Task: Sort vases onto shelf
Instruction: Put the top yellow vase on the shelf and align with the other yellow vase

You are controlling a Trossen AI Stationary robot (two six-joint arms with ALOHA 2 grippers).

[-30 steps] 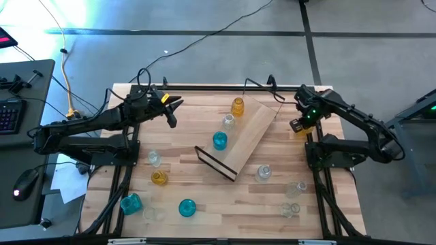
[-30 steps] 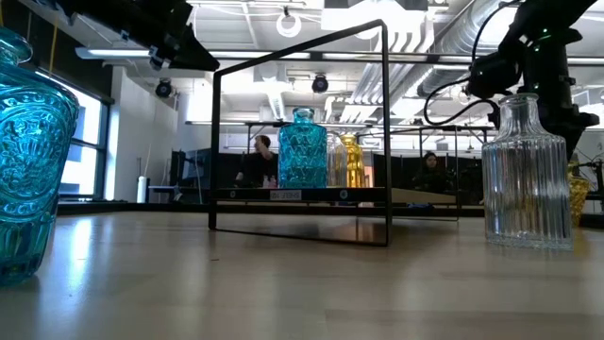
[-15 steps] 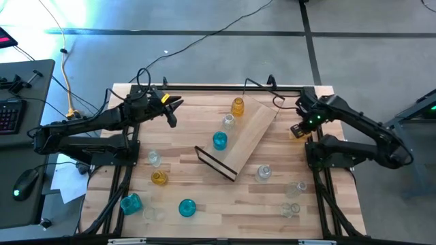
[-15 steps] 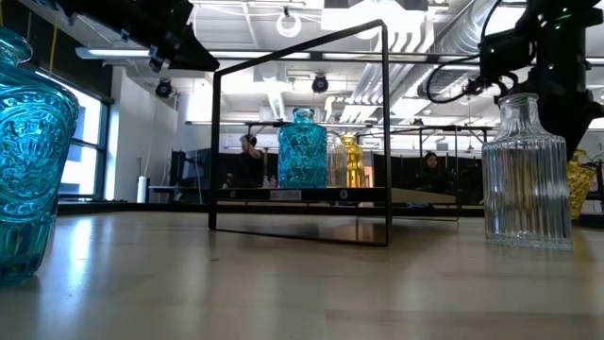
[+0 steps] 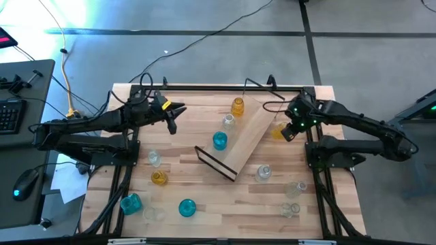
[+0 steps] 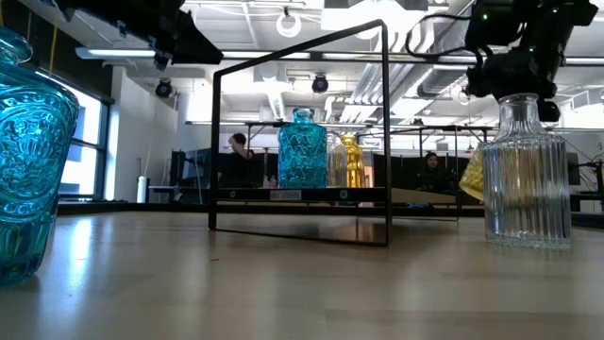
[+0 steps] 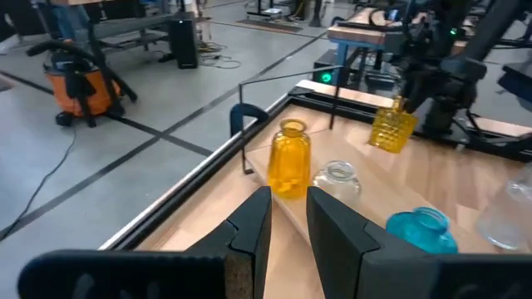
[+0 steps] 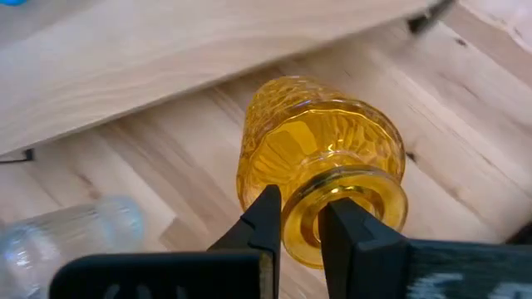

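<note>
The right jaws are clamped on the neck of an amber vase, held clear of the counter just off the shelf's far end, near the counter's far right corner. In the left wrist view that vase hangs tilted under the right arm, and in the low view it shows as a yellow patch beside a clear ribbed vase.

The left jaws hover above the counter near its far left corner, aimed toward the shelf. They stand slightly apart with nothing between them, as the left wrist view shows.

The shelf lies slantwise across the middle of the counter, one black wire frame at its near end. On it stand a second amber vase at the far end, a small clear vase beside it, and a teal vase farther along.

Off the shelf, on the counter: a clear vase just right of the shelf's near end, two more clear ones toward the near right corner, a clear one and an amber one on the left side, and two teal ones along the near edge, with a clear one between them.
</note>
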